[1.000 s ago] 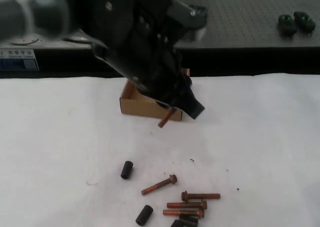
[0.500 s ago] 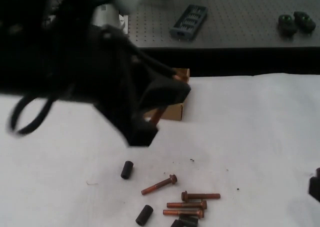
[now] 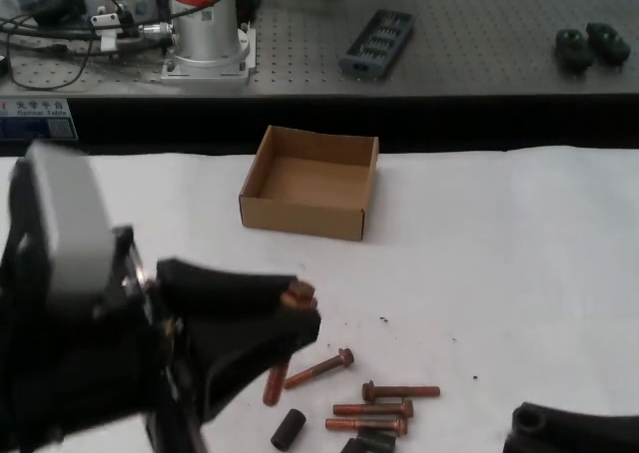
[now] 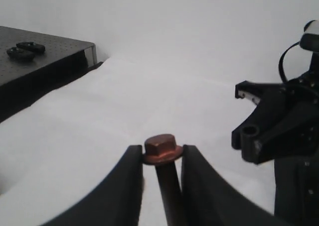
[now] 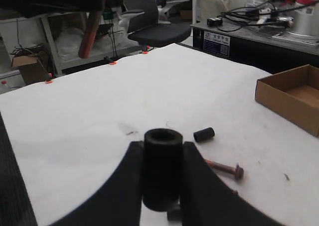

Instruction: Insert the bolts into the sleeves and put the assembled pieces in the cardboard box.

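My left gripper (image 4: 162, 159) is shut on a copper bolt (image 4: 162, 147), head up between the fingers; in the high view it hangs low at the front left with that bolt (image 3: 283, 348) above the cloth. Held upright in my right gripper (image 5: 162, 154), which is shut on it, is a black sleeve (image 5: 160, 169) with its bore facing up. The right arm (image 3: 564, 429) sits at the front right edge. Several loose bolts (image 3: 371, 408) and three sleeves (image 3: 289, 428) lie at the front centre. The cardboard box (image 3: 305, 217) stands open behind them.
White cloth (image 3: 499, 263) covers the bench. One more loose sleeve (image 5: 204, 134) and a bolt (image 5: 224, 168) lie on the cloth between my right gripper and the box (image 5: 284, 99). Behind the cloth runs a dark perforated table (image 3: 479, 34) with equipment.
The left arm has swung from by the box down to the front left, still holding the bolt. The right arm has come into the high view at the front right.
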`<state>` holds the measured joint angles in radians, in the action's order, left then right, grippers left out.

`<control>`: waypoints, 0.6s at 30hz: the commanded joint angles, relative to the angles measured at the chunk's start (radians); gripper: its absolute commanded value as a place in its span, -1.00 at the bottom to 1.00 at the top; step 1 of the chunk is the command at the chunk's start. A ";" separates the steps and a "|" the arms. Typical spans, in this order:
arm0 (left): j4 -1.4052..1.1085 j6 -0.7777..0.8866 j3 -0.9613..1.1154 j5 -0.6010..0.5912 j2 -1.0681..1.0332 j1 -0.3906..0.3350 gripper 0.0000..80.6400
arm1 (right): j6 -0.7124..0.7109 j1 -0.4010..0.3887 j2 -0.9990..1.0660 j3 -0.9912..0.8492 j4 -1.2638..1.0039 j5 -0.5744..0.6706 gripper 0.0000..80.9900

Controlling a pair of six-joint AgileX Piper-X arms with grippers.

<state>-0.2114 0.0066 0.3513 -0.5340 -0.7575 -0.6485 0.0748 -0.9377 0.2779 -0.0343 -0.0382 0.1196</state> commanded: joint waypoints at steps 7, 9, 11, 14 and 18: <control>-0.455 0.165 -0.212 -0.040 0.042 -0.003 -0.98 | -0.126 0.004 0.034 0.034 -0.178 0.102 -0.87; -0.504 0.178 -0.237 -0.040 0.042 -0.003 -0.98 | -0.140 0.004 0.068 0.034 -0.208 0.118 -0.87; -0.562 0.183 -0.259 -0.040 0.042 -0.003 -0.98 | -0.140 0.004 0.109 0.034 -0.251 0.136 -0.87; -0.635 0.208 -0.273 -0.052 0.042 -0.003 -0.98 | -0.135 0.004 0.205 0.034 -0.347 0.145 -0.87; -0.626 0.226 -0.273 -0.083 0.039 -0.008 -0.98 | -0.119 0.004 0.347 0.034 -0.490 0.178 -0.87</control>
<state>-0.8135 0.2116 0.0779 -0.5953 -0.7261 -0.6504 -0.0544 -0.9377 0.5317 0.0116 -0.4063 0.2609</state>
